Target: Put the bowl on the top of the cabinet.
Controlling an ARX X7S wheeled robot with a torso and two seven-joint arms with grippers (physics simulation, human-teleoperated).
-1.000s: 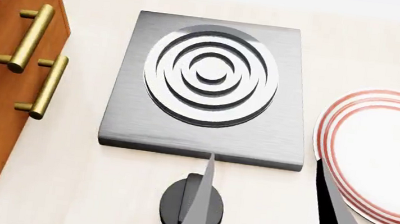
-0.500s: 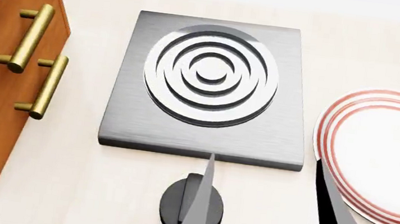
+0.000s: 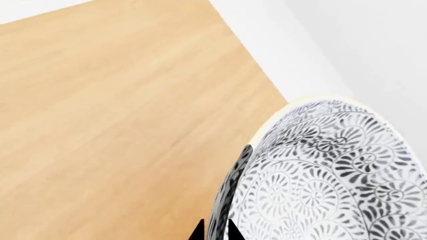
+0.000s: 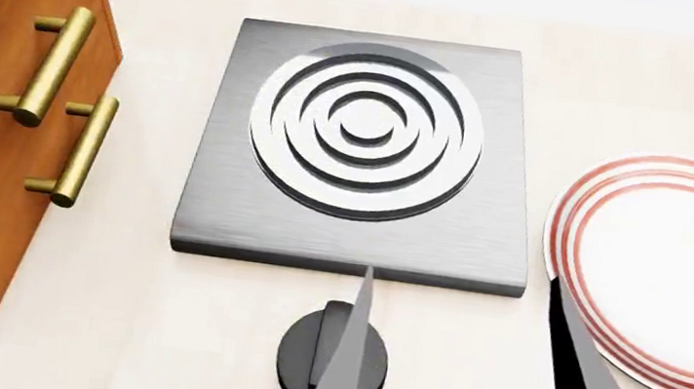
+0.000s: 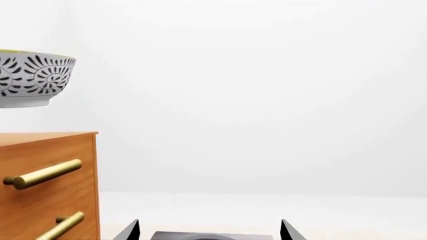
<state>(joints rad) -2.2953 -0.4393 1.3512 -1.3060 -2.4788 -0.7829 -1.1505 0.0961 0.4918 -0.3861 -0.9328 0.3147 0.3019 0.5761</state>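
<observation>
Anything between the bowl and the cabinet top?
Nothing visible. In the right wrist view the bowl hangs above the cabinet with a clear gap; the left wrist view shows bare wood beneath it.

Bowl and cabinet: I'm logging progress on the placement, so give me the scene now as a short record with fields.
bowl: patterned, held in the air above the cabinet top, a gap under it in the right wrist view
cabinet: orange-brown, brass bar handles, top bare in the left wrist view
left gripper: jaws closed on the bowl's rim
right gripper: jaws open, holding nothing
hob plate: grey, on the counter beside the cabinet
plate: white, red rings
placement: not yet done
</observation>
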